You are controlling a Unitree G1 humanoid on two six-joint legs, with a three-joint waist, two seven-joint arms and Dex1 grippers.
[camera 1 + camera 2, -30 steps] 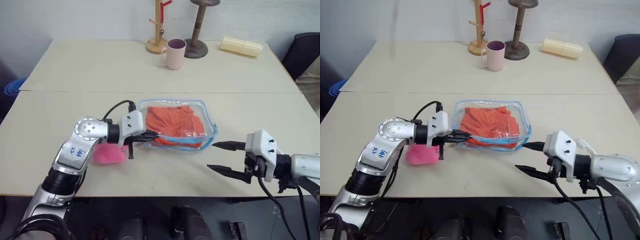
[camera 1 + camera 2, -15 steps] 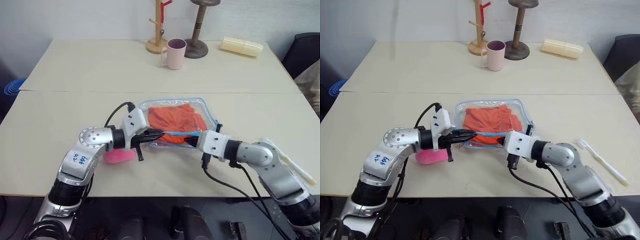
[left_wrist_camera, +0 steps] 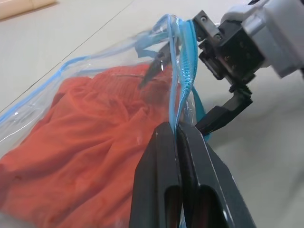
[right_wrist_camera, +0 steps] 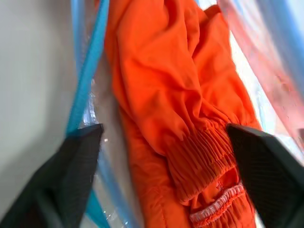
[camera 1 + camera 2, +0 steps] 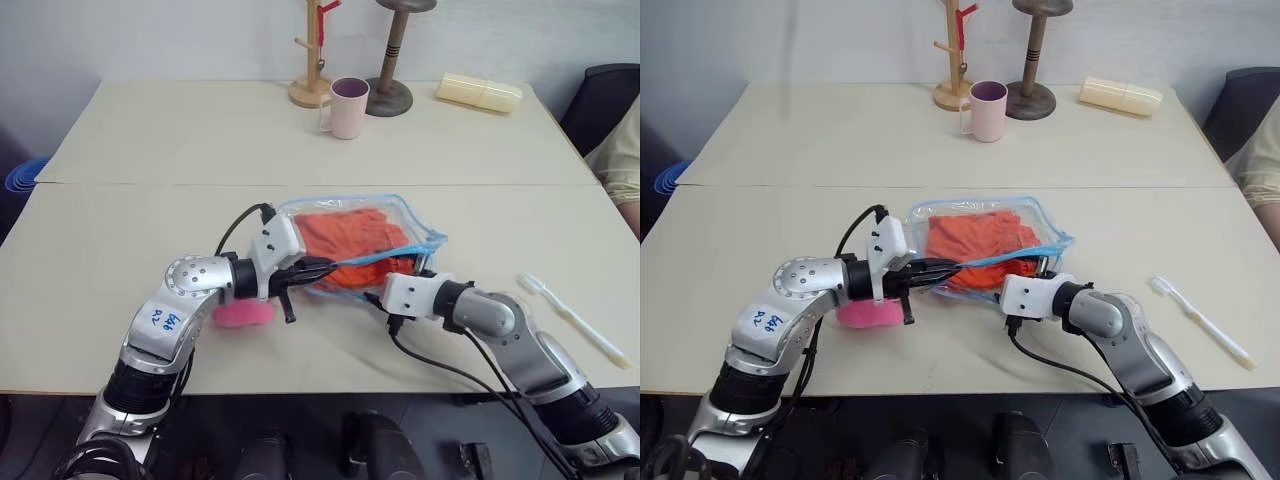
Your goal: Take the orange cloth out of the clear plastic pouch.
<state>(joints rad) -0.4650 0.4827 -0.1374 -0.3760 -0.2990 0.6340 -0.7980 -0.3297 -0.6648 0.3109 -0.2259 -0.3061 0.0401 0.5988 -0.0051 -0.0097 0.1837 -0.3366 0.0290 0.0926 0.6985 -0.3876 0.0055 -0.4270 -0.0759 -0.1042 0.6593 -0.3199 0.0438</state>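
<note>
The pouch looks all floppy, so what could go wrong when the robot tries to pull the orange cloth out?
The left end effector pinches only the thin blue trim of the clear plastic pouch, so the trim might slip free. The right end effector is open around the orange cloth, with one finger outside the trim, so it might grab plastic too and drag the whole pouch. The pink plush beside the left arm could get knocked.

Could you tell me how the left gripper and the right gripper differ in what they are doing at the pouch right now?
The left gripper has its jaws shut on the light blue trim of the clear plastic pouch, holding that edge up; the right gripper has its jaws spread wide, holding nothing. The left gripper stays outside at the rim, while the right gripper reaches into the mouth, one jaw on either side of the orange cloth. Both meet at the pouch's near edge.
</note>
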